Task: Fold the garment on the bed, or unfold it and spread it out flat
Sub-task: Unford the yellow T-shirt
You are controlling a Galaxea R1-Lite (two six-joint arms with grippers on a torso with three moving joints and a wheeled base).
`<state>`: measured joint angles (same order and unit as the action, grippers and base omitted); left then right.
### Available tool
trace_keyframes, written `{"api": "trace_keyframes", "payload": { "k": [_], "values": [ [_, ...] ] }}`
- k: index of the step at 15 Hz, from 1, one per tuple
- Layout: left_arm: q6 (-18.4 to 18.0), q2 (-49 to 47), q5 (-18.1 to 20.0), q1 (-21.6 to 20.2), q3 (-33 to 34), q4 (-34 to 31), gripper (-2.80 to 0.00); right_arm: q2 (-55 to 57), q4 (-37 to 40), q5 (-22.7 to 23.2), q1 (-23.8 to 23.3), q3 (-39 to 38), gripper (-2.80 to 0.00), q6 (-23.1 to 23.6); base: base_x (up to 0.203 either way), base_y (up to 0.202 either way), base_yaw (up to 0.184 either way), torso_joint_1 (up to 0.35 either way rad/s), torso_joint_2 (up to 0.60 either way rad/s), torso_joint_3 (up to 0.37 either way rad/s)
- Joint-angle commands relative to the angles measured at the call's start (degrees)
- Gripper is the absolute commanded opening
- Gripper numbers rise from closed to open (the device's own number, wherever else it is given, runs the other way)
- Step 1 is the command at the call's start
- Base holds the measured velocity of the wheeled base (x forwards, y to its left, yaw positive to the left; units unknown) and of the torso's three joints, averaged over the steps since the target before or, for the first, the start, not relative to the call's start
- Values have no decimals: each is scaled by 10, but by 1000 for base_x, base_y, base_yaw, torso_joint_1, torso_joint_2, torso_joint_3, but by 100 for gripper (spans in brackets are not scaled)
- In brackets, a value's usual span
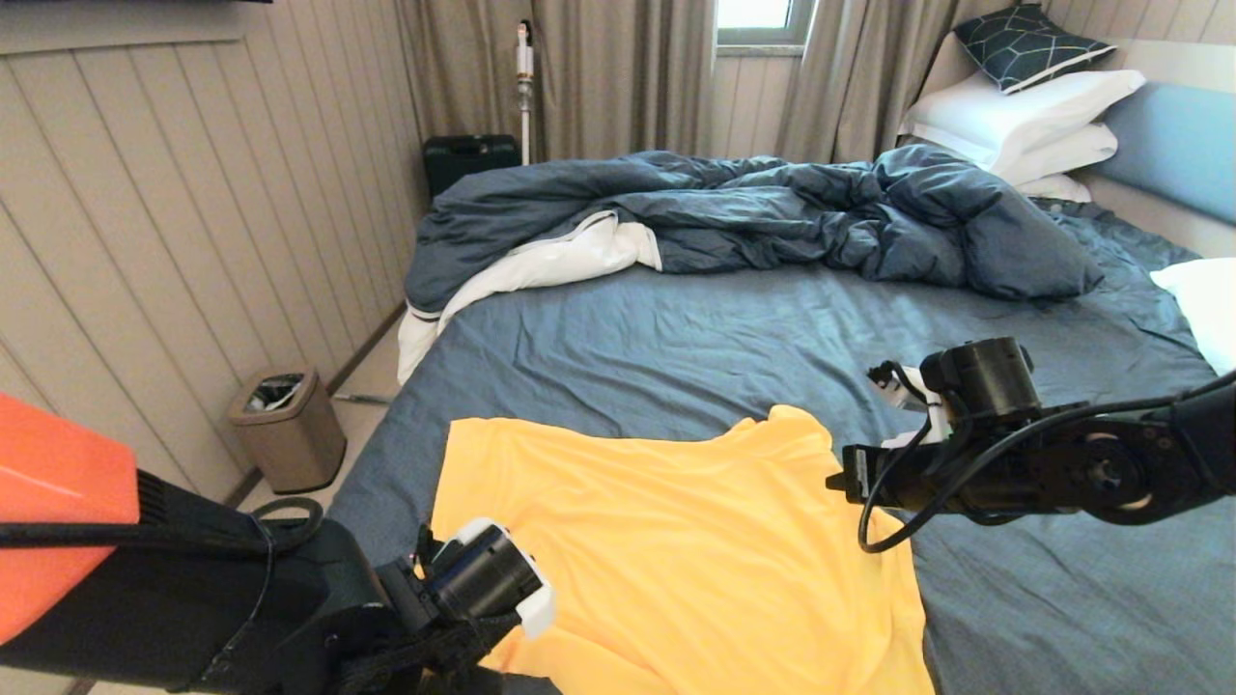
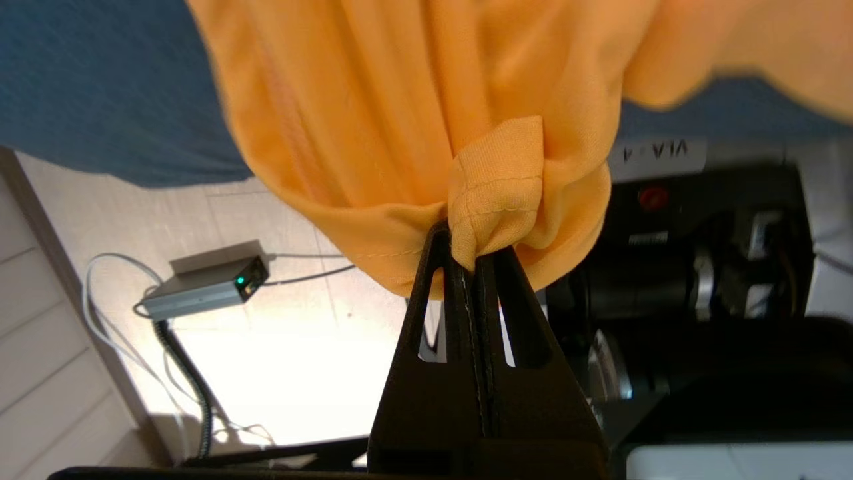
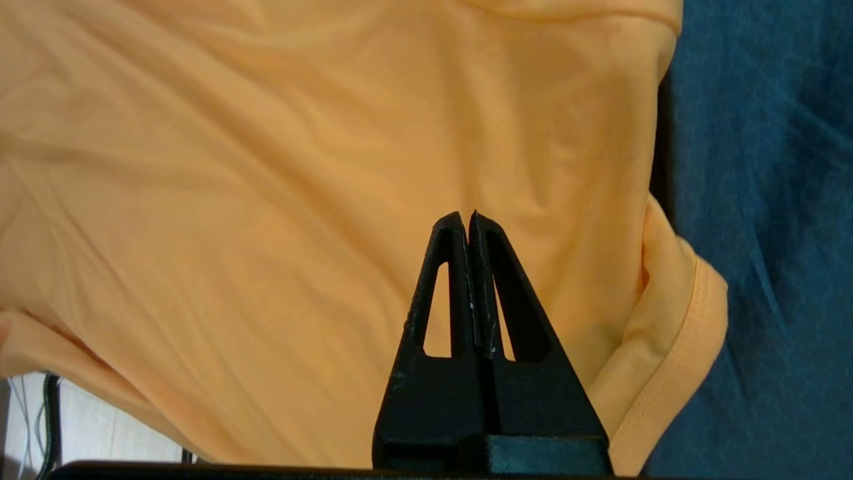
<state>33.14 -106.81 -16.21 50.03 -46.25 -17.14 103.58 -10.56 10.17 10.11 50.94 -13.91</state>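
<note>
The garment (image 1: 676, 541) lies spread on the near part of the bed (image 1: 772, 338), its near-left hem corner pinched in the left hand (image 2: 474, 250), while the right hand (image 3: 470, 223), pressed together and empty, hovers above its right sleeve side.

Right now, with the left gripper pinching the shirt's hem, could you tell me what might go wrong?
1. The left gripper is shut on only a small bunched fold of the yellow T-shirt; it could slip free.
2. The shirt's near edge overhangs the bed, so it may slide off.
3. The right gripper, shut and empty above it, gives no anchor.
</note>
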Motion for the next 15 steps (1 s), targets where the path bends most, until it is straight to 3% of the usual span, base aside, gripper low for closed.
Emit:
{"api": "trace_keyframes", "payload": {
  "k": [1,8,9,10,15],
  "values": [
    [9,6,-7,28,5,-17,-280,7,-7,0,1,-3,-280,0,0,0,0,0,0,0],
    [18,12,-8,44,22,-33,-280,9,-8,0,1,-4,-280,0,0,0,0,0,0,0],
    [18,16,-10,45,23,-32,-37,9,-9,0,1,-3,-280,0,0,0,0,0,0,0],
    [18,20,-12,44,20,-31,0,9,-9,0,1,-3,-280,0,0,0,0,0,0,0],
    [17,96,-39,39,16,-31,0,8,-9,0,1,-4,-280,0,0,0,0,0,0,0]
  ]
}}
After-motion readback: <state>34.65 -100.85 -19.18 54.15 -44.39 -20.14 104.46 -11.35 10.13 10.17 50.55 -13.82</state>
